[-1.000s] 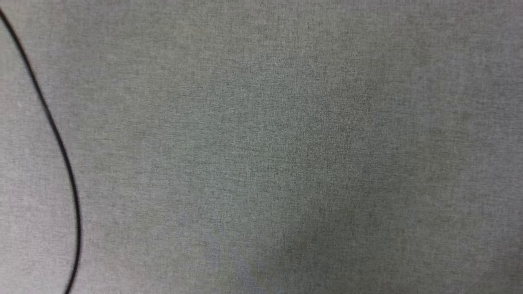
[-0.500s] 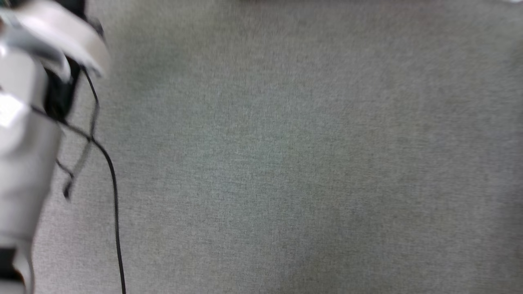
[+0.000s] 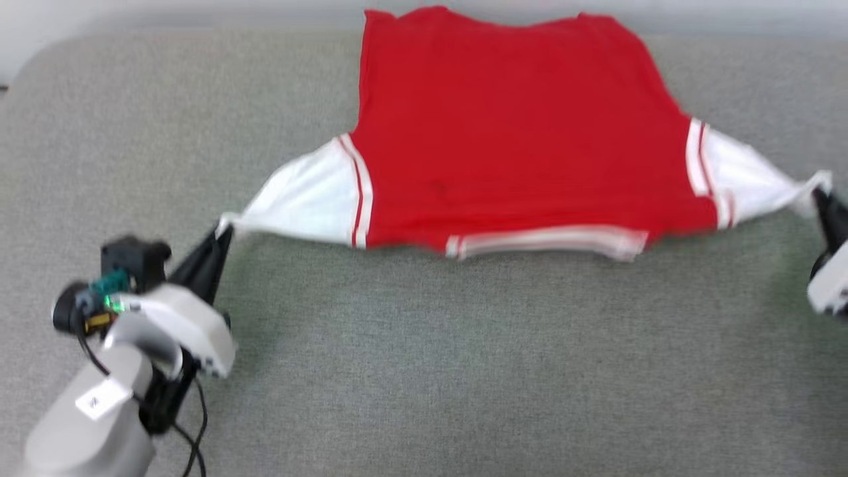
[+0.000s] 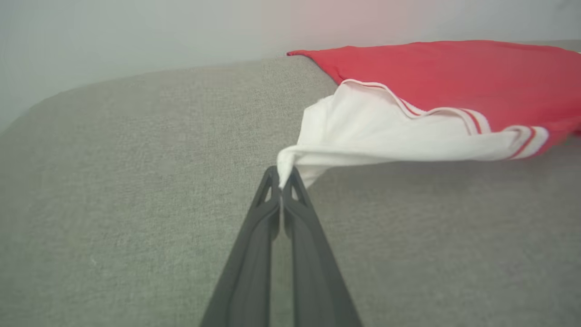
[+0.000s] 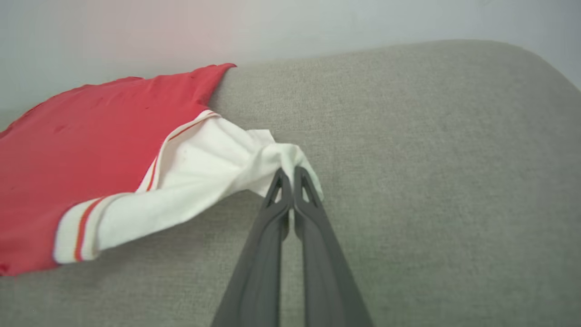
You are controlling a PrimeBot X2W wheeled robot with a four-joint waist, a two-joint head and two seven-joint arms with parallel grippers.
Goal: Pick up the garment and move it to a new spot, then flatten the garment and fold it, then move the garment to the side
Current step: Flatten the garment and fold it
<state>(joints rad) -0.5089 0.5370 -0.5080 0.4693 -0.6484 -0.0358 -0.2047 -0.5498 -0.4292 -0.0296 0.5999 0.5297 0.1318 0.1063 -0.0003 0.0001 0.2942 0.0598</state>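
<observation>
Red garment (image 3: 517,132) lay spread on far half of grey worktop (image 3: 464,364), hem seemingly over the far edge. Long axis ran left-right, taut between left hand (image 3: 224,230) and right hand (image 3: 821,199), each clenched on a sleeve tip.

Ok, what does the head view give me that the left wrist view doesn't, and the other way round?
Head view: the whole garment spread out, stretched between its two sleeves, with the right hand pinching the right sleeve tip. Left wrist view: a close look at the left hand, shut on the very corner of the white left sleeve. Both: that left-sleeve grip, the red body and the grey surface underneath.
</observation>
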